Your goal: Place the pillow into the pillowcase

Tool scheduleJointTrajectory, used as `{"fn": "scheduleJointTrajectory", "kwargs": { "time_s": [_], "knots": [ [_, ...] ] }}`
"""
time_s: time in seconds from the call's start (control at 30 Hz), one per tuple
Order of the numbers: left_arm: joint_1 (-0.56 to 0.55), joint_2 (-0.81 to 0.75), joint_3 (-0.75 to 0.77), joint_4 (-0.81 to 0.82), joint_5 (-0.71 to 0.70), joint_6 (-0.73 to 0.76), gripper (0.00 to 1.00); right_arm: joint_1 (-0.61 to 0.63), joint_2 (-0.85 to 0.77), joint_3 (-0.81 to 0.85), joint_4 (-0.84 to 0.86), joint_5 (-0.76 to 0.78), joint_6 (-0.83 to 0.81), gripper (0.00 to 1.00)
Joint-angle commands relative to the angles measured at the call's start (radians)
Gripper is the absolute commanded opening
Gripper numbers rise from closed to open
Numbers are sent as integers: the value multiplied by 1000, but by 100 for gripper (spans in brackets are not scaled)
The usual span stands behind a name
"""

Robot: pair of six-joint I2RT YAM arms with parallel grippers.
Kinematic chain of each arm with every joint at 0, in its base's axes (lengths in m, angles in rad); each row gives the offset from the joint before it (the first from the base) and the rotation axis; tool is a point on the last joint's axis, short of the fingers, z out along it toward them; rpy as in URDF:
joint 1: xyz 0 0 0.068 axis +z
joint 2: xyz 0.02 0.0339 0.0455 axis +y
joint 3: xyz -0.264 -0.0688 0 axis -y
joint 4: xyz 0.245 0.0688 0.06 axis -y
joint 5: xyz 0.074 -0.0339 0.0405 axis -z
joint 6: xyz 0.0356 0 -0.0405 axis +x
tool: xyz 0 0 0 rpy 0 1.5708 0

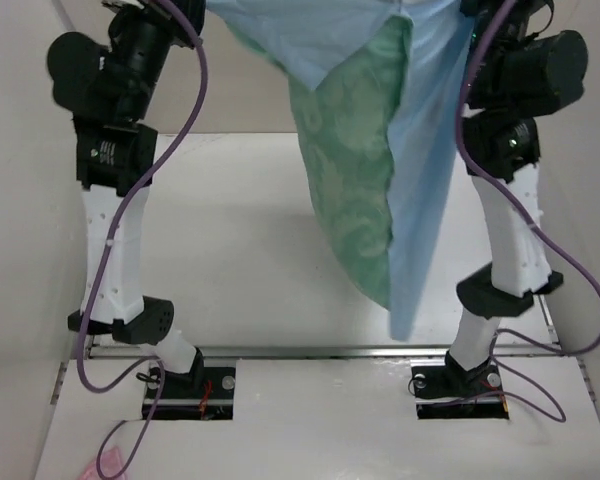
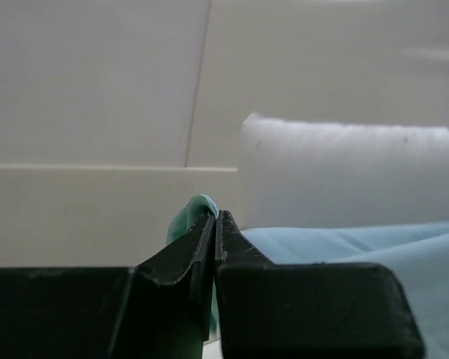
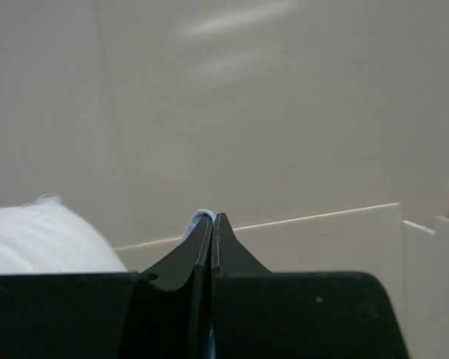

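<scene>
Left gripper (image 2: 215,218) is clamped on the pillowcase (image 1: 352,170), which hangs between the arms above the table (image 1: 230,250): swirly mint satin leftward, plain light blue rightward. Right gripper (image 3: 212,218) pinches its blue edge. The puffy white pillow (image 2: 344,172) sits behind the cloth.

pillowcase (image 1: 420,150): thin cloth, blue face matt, green face glossy patterned satin | pillow (image 2: 352,176): white, soft, matt cloth | table (image 1: 230,250): white, smooth
</scene>
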Motion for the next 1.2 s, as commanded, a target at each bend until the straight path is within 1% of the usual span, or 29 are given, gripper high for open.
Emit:
{"fn": "scheduleJointTrajectory", "kwargs": {
  "time_s": [0.0, 0.03, 0.07, 0.1, 0.13, 0.17, 0.23, 0.27, 0.3, 0.37, 0.4, 0.43, 0.47, 0.5, 0.53, 0.6, 0.63, 0.67, 0.7, 0.73, 0.77, 0.8, 0.87, 0.9, 0.93, 1.0, 1.07, 1.1, 1.17],
  "knots": [
    [7, -23, -26, 118, -84, 20, 0, -40, 107, 165, 365, 43, -279, 0],
    [-2, -32, -38, 132, -84, 20, 0, -51, 90, 152, 391, 43, -279, 0],
    [-2, -42, -47, 141, -84, 20, 0, -51, 61, 69, 402, -12, -279, 0],
    [-2, -55, -47, 141, -84, 20, 0, -51, -24, 7, 416, -39, -279, 0],
    [-2, -56, -58, 141, -55, 11, 0, -51, -71, -53, 416, -61, -228, 0],
    [-2, -71, -70, 126, -38, 11, 0, -51, -114, -173, 398, -102, -209, 0],
    [-2, -135, -191, 86, -29, -9, 0, -51, -243, -318, 318, -179, -171, 0],
    [-2, -173, -272, 86, -29, -9, 0, -51, -283, -398, 281, -305, -154, 0],
    [-2, -265, -472, 98, -51, -34, 0, -51, -318, -549, 234, -390, -140, 0],
    [-2, -366, -709, 124, -129, -77, 0, -39, -389, -695, 122, -533, -77, 0],
    [-2, -458, -821, 124, -157, -110, 0, -16, -398, -825, 76, -657, -77, 0],
    [-2, -498, -1034, 124, -179, -167, 0, -2, -413, -905, 54, -708, -77, 0],
    [-2, -534, -1134, 115, -202, -205, 0, 15, -413, -982, 54, -737, -42, 2],
    [-2, -561, -1221, 100, -202, -242, 0, 51, -413, -1056, 54, -788, -42, 8],
    [-13, -603, -1379, 66, -193, -273, 0, 69, -413, -1198, 54, -808, -23, 14],
    [-25, -628, -1498, 11, -156, -321, 1, 92, -413, -1324, 63, -821, 21, 20],
    [-37, -641, -1558, -43, -156, -337, 14, 105, -424, -1436, 80, -821, 52, 26],
    [-47, -652, -1578, -149, -177, -338, 33, 106, -439, -1475, 80, -802, 78, 31],
    [-57, -666, -1592, -198, -247, -371, 86, 106, -456, -1507, 92, -787, 128, 39],
    [-68, -684, -1604, -239, -289, -388, 100, 106, -476, -1533, 92, -778, 148, 65],
    [-68, -728, -1625, -271, -318, -399, 100, 106, -502, -1571, 92, -778, 159, 77],
    [-68, -750, -1626, -307, -349, -399, 100, 106, -557, -1589, 109, -778, 196, 87],
    [-68, -801, -1646, -316, -349, -414, 100, 106, -605, -1612, 118, -778, 234, 100],
    [-68, -810, -1646, -316, -349, -414, 100, 106, -633, -1622, 118, -764, 256, 100],
    [-68, -810, -1646, -316, -349, -414, 100, 106, -633, -1622, 118, -730, 333, 100],
    [-68, -801, -1656, -304, -349, -414, 92, 115, -622, -1600, 83, -599, 414, 100],
    [-68, -767, -1656, -316, -349, -414, 81, 115, -550, -1557, -44, -511, 526, 100],
    [-68, -725, -1656, -328, -349, -414, 63, 115, -523, -1528, -79, -476, 547, 100],
    [-68, -686, -1656, -367, -349, -426, 45, 115, -454, -1527, -118, -475, 576, 100]
  ]
}}
